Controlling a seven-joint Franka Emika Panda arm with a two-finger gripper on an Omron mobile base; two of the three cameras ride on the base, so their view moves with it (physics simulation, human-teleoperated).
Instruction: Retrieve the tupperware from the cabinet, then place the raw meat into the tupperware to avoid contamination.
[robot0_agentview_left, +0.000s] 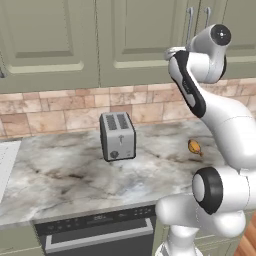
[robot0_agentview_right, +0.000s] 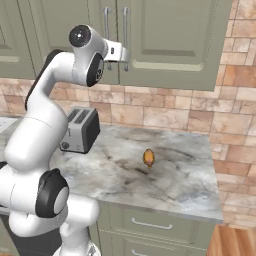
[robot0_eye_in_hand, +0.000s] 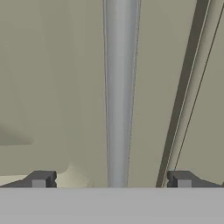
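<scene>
The pale olive cabinet (robot0_agentview_left: 145, 35) hangs above the counter with both doors closed. Its two silver bar handles (robot0_agentview_right: 106, 25) stand side by side at the doors' meeting edge. My gripper (robot0_eye_in_hand: 111, 179) is open and right at the door, and one handle (robot0_eye_in_hand: 119, 87) runs up between its dark fingertips (robot0_eye_in_hand: 41, 179) without touching them. From the right base view the hand (robot0_agentview_right: 120, 51) sits against the lower part of the handles. The raw meat (robot0_agentview_left: 195, 147) (robot0_agentview_right: 148, 157), a small orange-brown lump, lies on the marble counter. The tupperware is out of view.
A silver two-slot toaster (robot0_agentview_left: 117, 136) (robot0_agentview_right: 82, 130) stands on the counter (robot0_agentview_left: 60, 175) left of the meat, against a brick backsplash. A dark dishwasher front (robot0_agentview_left: 95, 230) sits under the counter edge, and drawers (robot0_agentview_right: 150, 225) lie below on the right.
</scene>
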